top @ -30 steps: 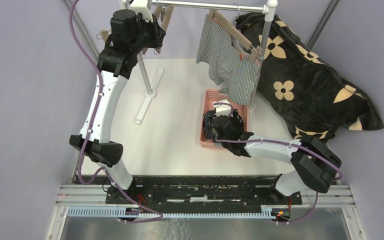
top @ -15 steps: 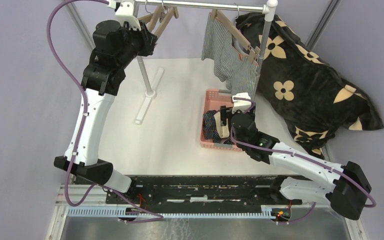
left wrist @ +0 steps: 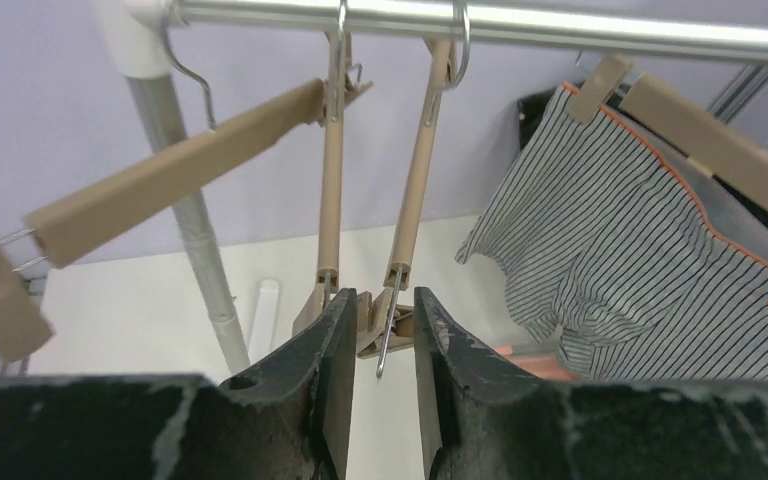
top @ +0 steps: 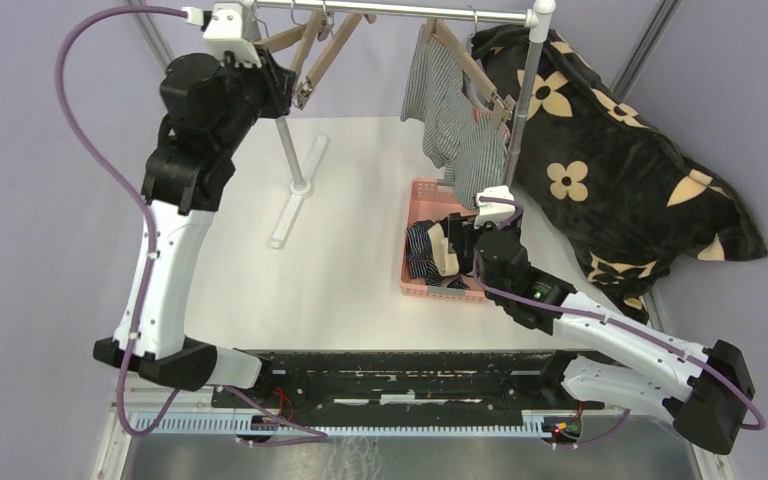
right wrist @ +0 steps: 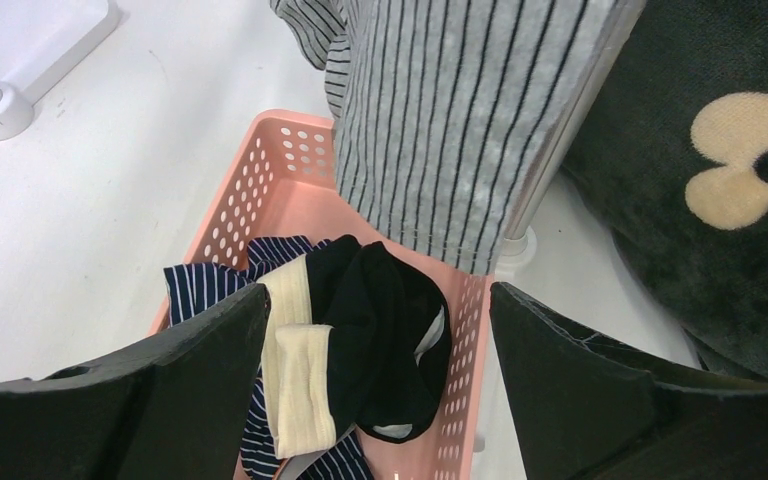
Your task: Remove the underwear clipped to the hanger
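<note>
The grey-and-white striped underwear hangs clipped to a wooden hanger on the metal rail, at the upper right of the overhead view. Its lower edge dangles over the far end of a pink basket, and a black flower-print cushion lies just to the right of it.

In the basket, near the middle of the frame, lie the other two pairs. The navy striped underwear is spread at the lower left of the right wrist view. The black underwear with a beige waistband is bunched on top of it.

The right gripper hangs above the basket. Its fingers are spread wide, with nothing between them.

The left gripper is raised to the rail at the upper left of the overhead view, among three bare wooden hangers. In the left wrist view its fingers stand a narrow gap apart. The clip end of one bare hanger shows at their tips. Whether they press on it I cannot tell.

The rack's upright post stands on the white counter, below the left gripper in the overhead frame.
</note>
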Controlling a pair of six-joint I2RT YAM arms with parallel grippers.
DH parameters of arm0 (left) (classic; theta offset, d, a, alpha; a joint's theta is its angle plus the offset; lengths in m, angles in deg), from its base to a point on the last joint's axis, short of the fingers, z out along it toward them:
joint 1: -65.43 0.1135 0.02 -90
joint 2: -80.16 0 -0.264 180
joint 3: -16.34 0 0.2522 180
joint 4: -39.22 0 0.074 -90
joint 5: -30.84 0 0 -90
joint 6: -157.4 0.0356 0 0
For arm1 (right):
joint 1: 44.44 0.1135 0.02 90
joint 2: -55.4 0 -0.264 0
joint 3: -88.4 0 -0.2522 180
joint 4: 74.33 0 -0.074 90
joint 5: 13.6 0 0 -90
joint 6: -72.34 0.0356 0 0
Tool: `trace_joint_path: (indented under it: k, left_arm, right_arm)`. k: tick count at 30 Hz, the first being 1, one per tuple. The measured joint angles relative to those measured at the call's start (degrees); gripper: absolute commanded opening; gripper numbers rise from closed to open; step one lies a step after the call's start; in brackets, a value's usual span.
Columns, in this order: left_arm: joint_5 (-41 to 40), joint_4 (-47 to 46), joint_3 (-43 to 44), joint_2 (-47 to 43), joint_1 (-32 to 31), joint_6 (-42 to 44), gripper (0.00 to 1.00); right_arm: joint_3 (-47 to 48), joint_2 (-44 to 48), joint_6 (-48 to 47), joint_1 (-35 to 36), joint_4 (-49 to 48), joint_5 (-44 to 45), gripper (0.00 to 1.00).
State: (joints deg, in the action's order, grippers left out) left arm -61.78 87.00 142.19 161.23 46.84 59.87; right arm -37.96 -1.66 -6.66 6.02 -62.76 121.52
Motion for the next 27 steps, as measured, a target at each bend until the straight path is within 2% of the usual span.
trace_joint_path:
  k: [3, 6, 11, 15, 21, 27]
  left_arm:
    - [-1.8, -0.1, 0.5, -3.0, 0.0, 0.0, 0.32]
    - [-1.8, -1.3, 0.8, -5.7, 0.0, 0.0, 0.23]
    - [3.1, -3.4, 1.3, -6.7, -1.5, -0.1, 0.20]
    - [3.1, -3.1, 4.7, -2.3, -10.2, 0.0, 0.20]
    - [-0.6, -0.5, 15.1, 8.9, -22.2, 1.4, 0.28]
    - [-4.7, 0.1, 22.1, 17.6, -29.6, 2.9, 0.34]
  right_arm:
    - [-0.1, 0.8, -0.4, 0.0, 0.2, -0.1, 0.89]
    - [-0.3, 1.5, -0.6, 0.0, 0.5, -0.1, 0.89]
    - [-0.4, 2.9, -0.8, 0.0, 1.1, -0.2, 0.89]
    - [-0.5, 4.0, -0.8, 0.0, 1.5, -0.5, 0.90]
    - [-1.0, 4.5, -0.6, 0.1, 2.5, -1.1, 0.91]
    - [-1.5, 5.2, -0.6, 0.8, 3.6, -1.4, 0.92]
